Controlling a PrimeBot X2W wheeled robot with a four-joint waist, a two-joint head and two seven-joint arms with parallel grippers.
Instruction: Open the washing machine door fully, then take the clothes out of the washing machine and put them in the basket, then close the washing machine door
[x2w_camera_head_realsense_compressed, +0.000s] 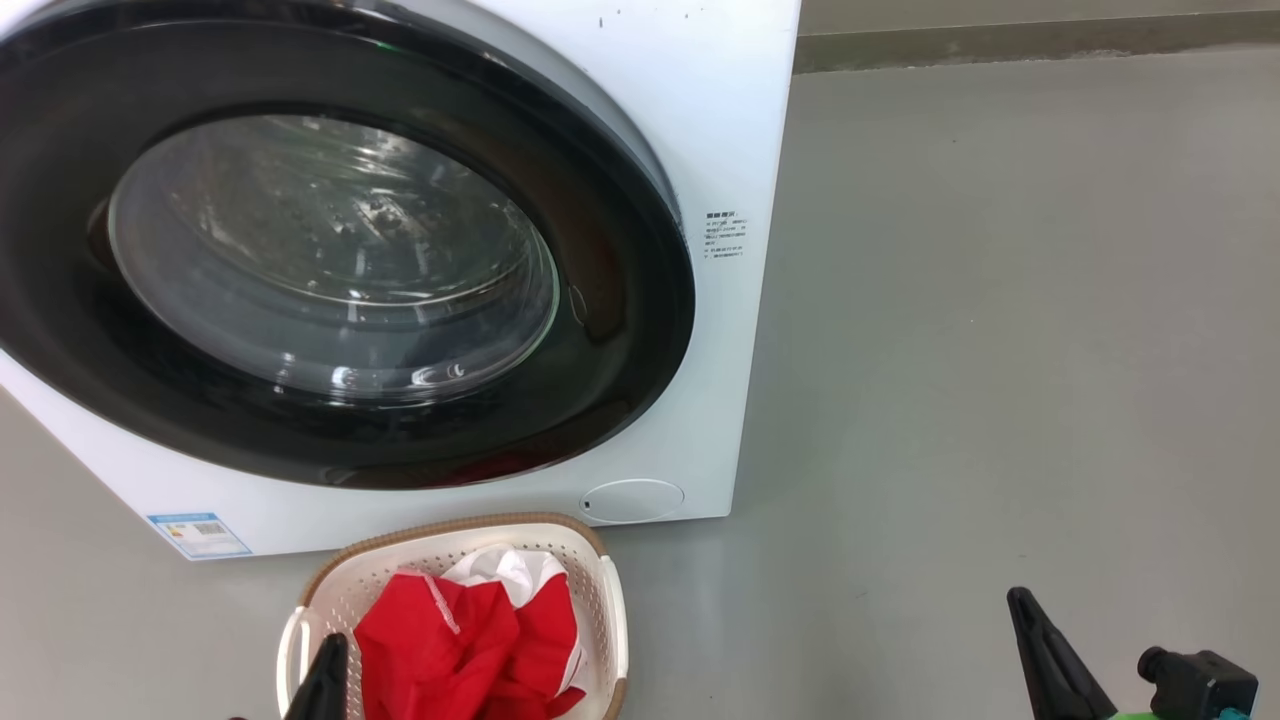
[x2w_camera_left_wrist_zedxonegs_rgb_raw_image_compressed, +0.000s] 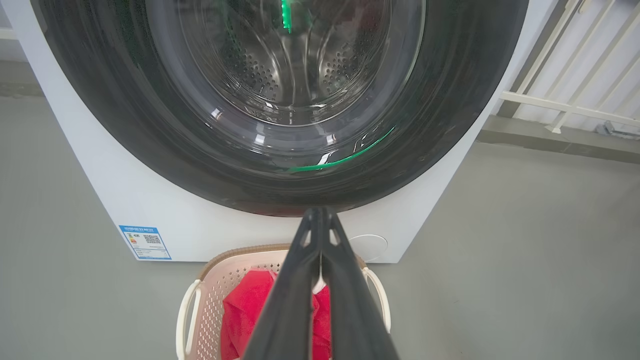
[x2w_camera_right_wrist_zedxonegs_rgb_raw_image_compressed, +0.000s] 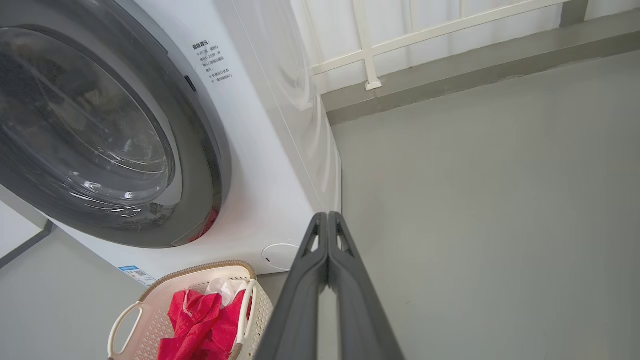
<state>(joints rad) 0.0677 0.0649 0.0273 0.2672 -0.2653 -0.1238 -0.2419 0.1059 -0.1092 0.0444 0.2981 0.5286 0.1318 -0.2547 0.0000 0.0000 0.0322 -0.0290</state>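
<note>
The left gripper (x2w_camera_left_wrist_zedxonegs_rgb_raw_image_compressed: 320, 216), dark fingers pressed together on nothing, hangs over the small cream perforated plastic basket (x2w_camera_left_wrist_zedxonegs_rgb_raw_image_compressed: 214, 300) of bright red, white-trimmed clothes (x2w_camera_left_wrist_zedxonegs_rgb_raw_image_compressed: 245, 310). The right gripper (x2w_camera_right_wrist_zedxonegs_rgb_raw_image_compressed: 327, 218), likewise closed and empty, sits beside it. Beyond both sets of fingertips, the round black-rimmed glass door (x2w_camera_left_wrist_zedxonegs_rgb_raw_image_compressed: 445, 125) of the big white washing machine (x2w_camera_left_wrist_zedxonegs_rgb_raw_image_compressed: 125, 200) looks closed, though if unlatched it could swing open. The left wrist view shows a bare steel drum (x2w_camera_left_wrist_zedxonegs_rgb_raw_image_compressed: 295, 65), and the right wrist view shows the door's edge flush.

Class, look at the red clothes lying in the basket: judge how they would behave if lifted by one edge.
The clothes are crumpled in soft folds, so they would probably droop and trail rather than hold shape. The basket looks thin and perforated, so it might slide or tip if the fabric snags its rim.
</note>
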